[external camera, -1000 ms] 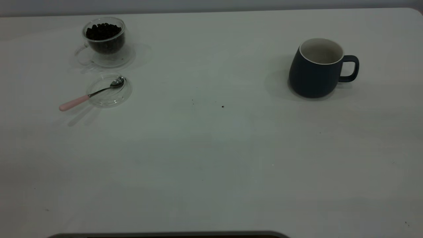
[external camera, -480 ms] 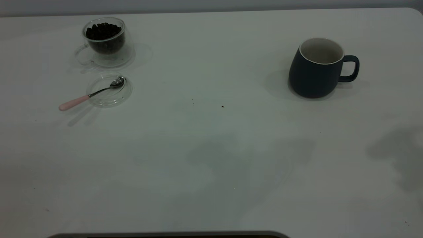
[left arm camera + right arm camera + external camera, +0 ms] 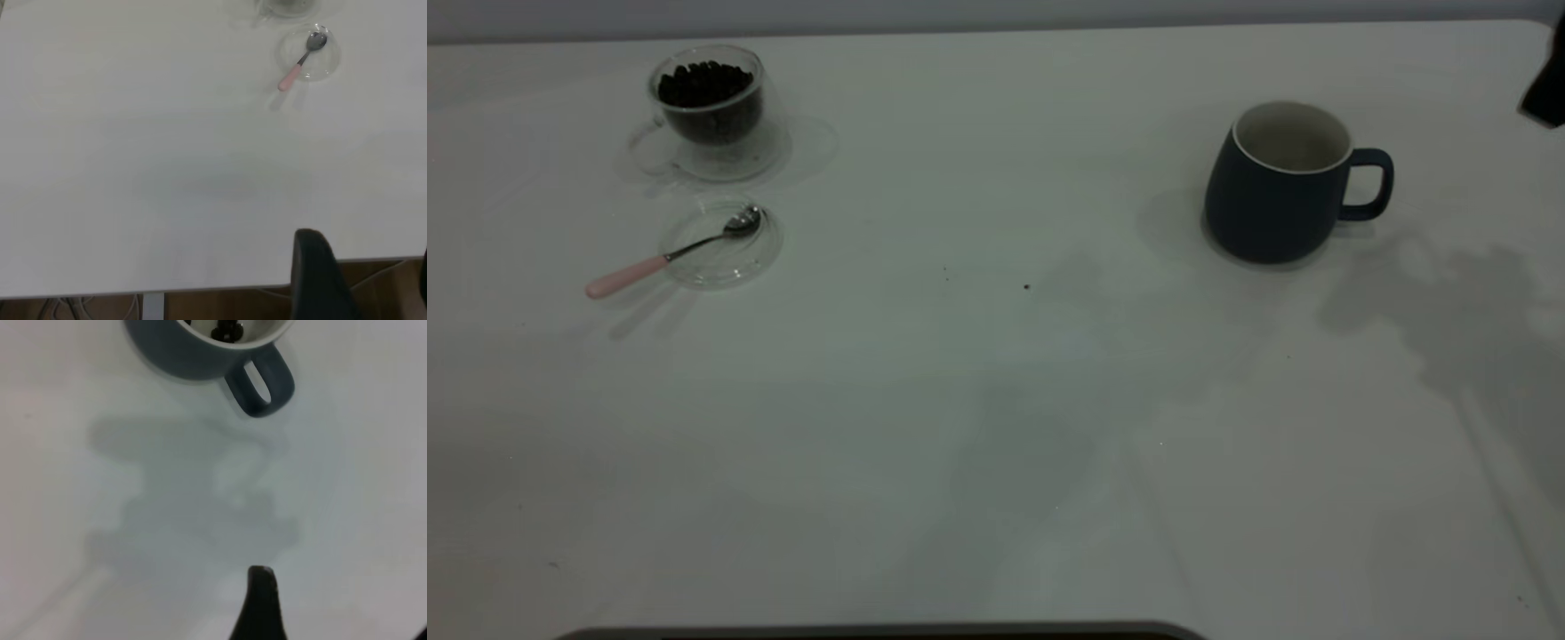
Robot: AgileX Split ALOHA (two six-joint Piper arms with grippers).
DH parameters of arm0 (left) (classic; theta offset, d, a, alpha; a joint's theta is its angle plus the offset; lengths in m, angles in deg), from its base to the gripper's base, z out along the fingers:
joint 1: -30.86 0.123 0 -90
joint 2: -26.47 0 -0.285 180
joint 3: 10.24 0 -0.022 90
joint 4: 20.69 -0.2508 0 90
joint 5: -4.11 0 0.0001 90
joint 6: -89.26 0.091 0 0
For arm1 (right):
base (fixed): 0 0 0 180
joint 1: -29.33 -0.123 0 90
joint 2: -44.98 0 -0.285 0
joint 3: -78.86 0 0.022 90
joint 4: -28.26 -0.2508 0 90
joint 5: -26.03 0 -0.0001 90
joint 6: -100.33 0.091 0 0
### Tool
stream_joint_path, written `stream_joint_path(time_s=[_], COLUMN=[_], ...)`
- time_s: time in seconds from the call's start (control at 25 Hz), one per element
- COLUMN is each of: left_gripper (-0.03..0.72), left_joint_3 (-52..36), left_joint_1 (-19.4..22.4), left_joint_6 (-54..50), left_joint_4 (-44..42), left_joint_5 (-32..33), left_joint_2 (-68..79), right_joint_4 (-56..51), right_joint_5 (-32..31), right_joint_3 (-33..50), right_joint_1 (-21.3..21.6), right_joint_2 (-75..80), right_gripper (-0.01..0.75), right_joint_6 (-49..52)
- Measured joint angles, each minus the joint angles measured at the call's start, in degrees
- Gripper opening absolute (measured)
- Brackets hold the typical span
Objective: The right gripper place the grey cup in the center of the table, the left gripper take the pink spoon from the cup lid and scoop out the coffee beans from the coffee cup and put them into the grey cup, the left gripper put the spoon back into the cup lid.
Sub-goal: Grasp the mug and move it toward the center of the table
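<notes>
The grey cup (image 3: pixel 1280 182) stands upright on the right side of the table (image 3: pixel 996 400), handle to the right. In the right wrist view the grey cup (image 3: pixel 193 353) has a few dark bits inside. My right gripper (image 3: pixel 340 613) is open and hangs apart from the cup on its handle side. The pink spoon (image 3: pixel 667 256) lies with its bowl in the cup lid (image 3: pixel 720 242) at the left. Behind it stands the coffee cup (image 3: pixel 707 107), heaped with coffee beans (image 3: pixel 704 84). My left gripper (image 3: pixel 370 280) is open over the table's edge, far from the spoon (image 3: pixel 300 61).
A dark part of the right arm (image 3: pixel 1545 89) shows at the far right edge of the exterior view. Its shadow (image 3: pixel 1449 302) falls on the table beside the grey cup. A few tiny dark specks (image 3: pixel 1026 286) lie mid-table.
A dark part of the right arm has come into view at the right edge. Its shadow has spread across the table towards the grey cup. Cups, lid and spoon have not moved.
</notes>
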Motion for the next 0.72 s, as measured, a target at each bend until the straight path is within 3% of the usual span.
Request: stream_joint_path(time_s=[0.44, 0.72], left_gripper=[0.425, 0.425], left_joint_3=[0.0, 0.0], left_joint_1=[0.0, 0.0], left_joint_6=[0.2, 0.1], left_joint_4=[0.0, 0.0], left_joint_5=[0.0, 0.0], left_joint_2=[0.0, 0.0], right_joint_4=[0.4, 0.5], right_joint_5=[2.7, 6.0], right_joint_3=[-12.7, -14.2], right_joint_1=[0.0, -2.4], right_joint_2=[17.5, 21.2], right_gripper=[0.646, 0.634], right_joint_6=[-5.9, -9.2])
